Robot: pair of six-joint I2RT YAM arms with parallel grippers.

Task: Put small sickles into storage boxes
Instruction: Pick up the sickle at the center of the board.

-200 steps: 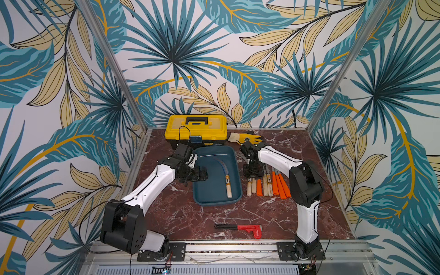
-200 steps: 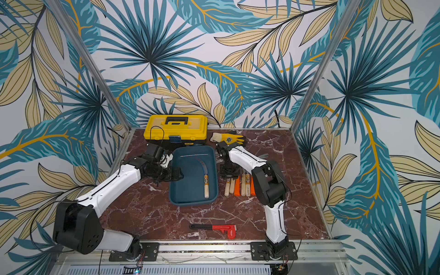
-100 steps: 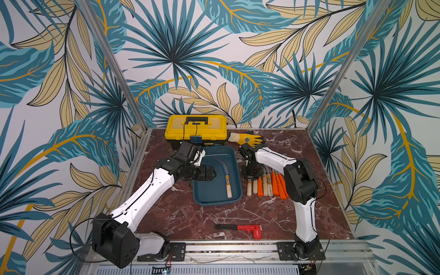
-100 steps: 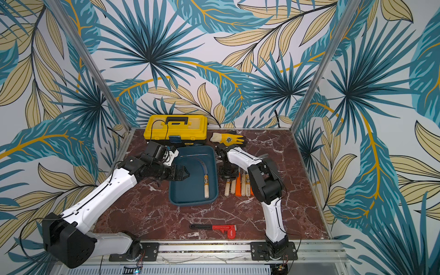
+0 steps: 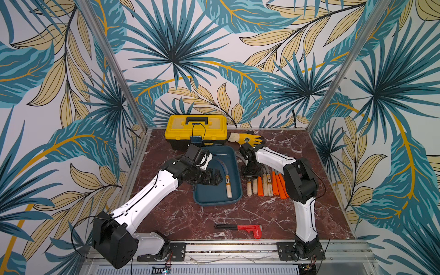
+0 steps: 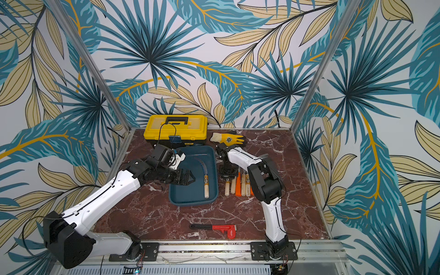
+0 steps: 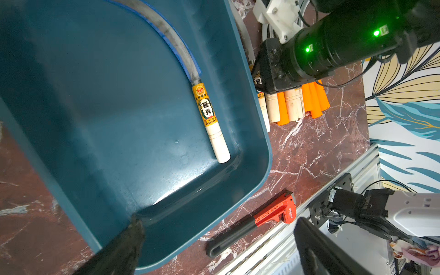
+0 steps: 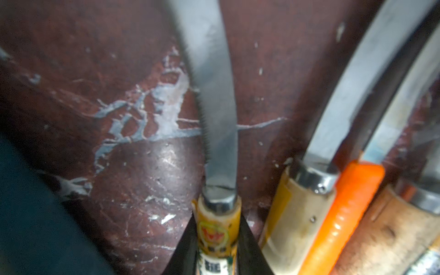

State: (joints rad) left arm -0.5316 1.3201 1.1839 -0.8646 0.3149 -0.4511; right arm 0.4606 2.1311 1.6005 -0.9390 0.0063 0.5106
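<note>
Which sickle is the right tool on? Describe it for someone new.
Find the blue tray; a row of sickles lies beside it. It is the wooden-handled sickle at the row's tray end, the only one clamped by the right tool.

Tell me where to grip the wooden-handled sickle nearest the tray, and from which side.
Take the wooden-handled sickle by its round labelled handle, just below the metal collar, from above, jaws across its width. The blade is thin, toothed and flat on the table; the next handle lies close, so a sideways approach looks cramped. The right gripper sits exactly so.
</note>
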